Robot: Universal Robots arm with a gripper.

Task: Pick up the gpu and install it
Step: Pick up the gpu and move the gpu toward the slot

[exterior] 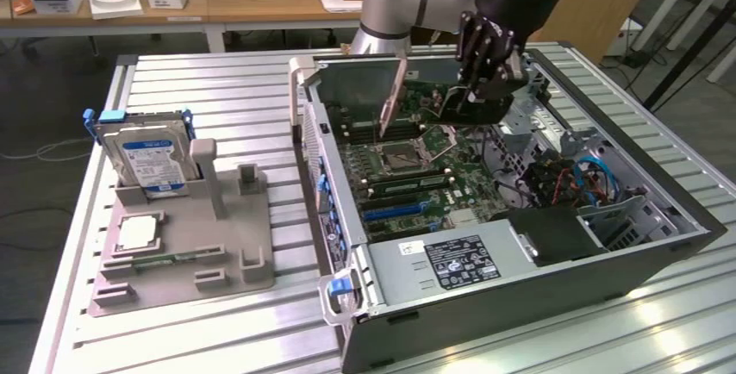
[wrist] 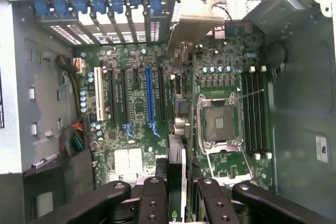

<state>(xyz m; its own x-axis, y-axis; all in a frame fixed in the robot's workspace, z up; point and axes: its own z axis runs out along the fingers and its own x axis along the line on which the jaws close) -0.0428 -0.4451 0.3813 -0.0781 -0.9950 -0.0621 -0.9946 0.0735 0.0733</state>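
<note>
Hand [wrist: 177, 203] pinched narrow on gpu [wrist: 177, 161]. Card is edge-on in the wrist view and hangs toward motherboard [wrist: 131, 145]. Its edge runs parallel to blue slot [wrist: 150, 98], between the slots and processor socket [wrist: 218, 121]. Long axis unclear. Open case [exterior: 552, 305] on desk [exterior: 207, 331] holds the board. Grey holder [exterior: 236, 236] carries hard drive [exterior: 150, 158].

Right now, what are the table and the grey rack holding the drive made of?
Table: bare metal, probably aluminium; it looks silvery and ribbed, and it reflects light. Grey rack: likely plastic; it is a matte, even grey with blocky moulded shapes.
</note>
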